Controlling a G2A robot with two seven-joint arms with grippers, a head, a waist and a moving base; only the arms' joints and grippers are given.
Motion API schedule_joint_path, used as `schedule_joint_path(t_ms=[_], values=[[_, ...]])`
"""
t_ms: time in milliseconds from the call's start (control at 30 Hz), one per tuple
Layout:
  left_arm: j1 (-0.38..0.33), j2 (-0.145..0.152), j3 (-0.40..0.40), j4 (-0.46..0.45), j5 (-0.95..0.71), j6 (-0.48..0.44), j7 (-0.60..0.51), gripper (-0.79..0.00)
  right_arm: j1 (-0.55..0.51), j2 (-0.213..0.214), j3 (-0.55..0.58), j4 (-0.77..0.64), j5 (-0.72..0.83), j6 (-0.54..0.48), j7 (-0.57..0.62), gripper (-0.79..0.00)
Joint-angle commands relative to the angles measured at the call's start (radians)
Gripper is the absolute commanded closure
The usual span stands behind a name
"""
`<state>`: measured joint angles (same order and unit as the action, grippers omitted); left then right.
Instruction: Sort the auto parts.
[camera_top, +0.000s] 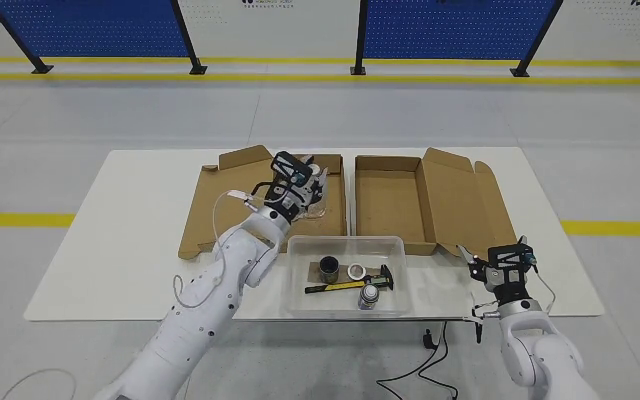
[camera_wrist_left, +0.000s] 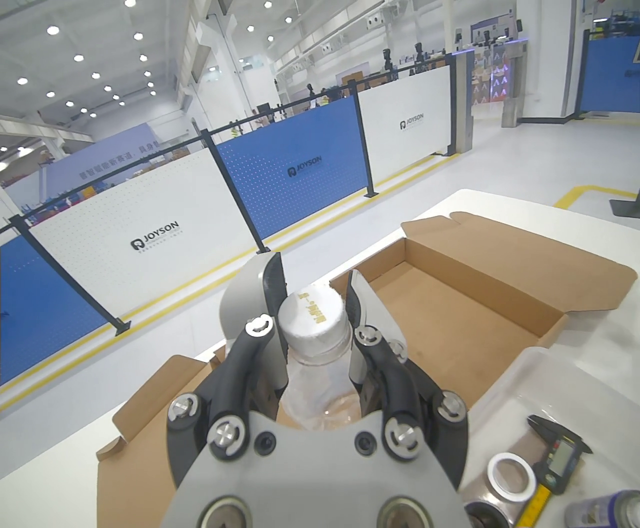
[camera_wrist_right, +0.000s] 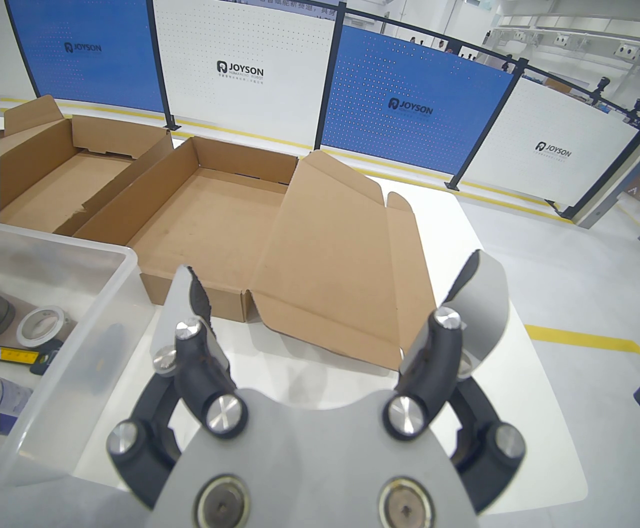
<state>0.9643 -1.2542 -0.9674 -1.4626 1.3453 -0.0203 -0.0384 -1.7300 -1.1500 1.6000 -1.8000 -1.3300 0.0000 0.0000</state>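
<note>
Gripping: the left hand (camera_top: 300, 180) (camera_wrist_left: 312, 280) is pinched on a clear bottle (camera_wrist_left: 314, 325) with a white cap, one finger on each side of the neck.
Bottle spot: upper centre of the top view, over the open tray of the left box (camera_top: 212, 215). It does not touch the cardboard floor.
Right hand: the right hand (camera_top: 497, 268) (camera_wrist_right: 332, 280) has its fingers spread wide with nothing between them. It sits at the lower right of the top view, over the tabletop (camera_top: 120, 230) near the front edge.
Boxes: the left box and the right box (camera_top: 392, 205) lie side by side across the middle of the frame, lids folded outward. The right box (camera_wrist_right: 210, 220) has a bare floor.
Tub: a clear plastic tub (camera_top: 345, 241) sits just in front of both boxes, lower centre.
Tub contents: a dark ring (camera_top: 329, 267), a white ring (camera_top: 356, 271) beside it, a yellow-and-black caliper (camera_top: 350, 285) lying crosswise, and a small can (camera_top: 369, 296) at the front.
</note>
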Motion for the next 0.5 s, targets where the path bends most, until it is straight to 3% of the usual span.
schedule_joint_path(t_ms=[0,300,467], values=[[-0.035,-0.013,0.024,0.067,0.016,0.040,0.024,0.000,0.000,0.000,0.000,0.000,0.000,0.000,0.000,-0.785],[-0.139,-0.078,0.114,0.368,0.005,0.142,0.169,0.000,0.000,0.000,0.000,0.000,0.000,0.000,0.000,-0.785],[-0.165,-0.108,0.132,0.481,-0.034,0.166,0.228,0.000,0.000,0.000,0.000,0.000,0.000,0.000,0.000,-0.785]])
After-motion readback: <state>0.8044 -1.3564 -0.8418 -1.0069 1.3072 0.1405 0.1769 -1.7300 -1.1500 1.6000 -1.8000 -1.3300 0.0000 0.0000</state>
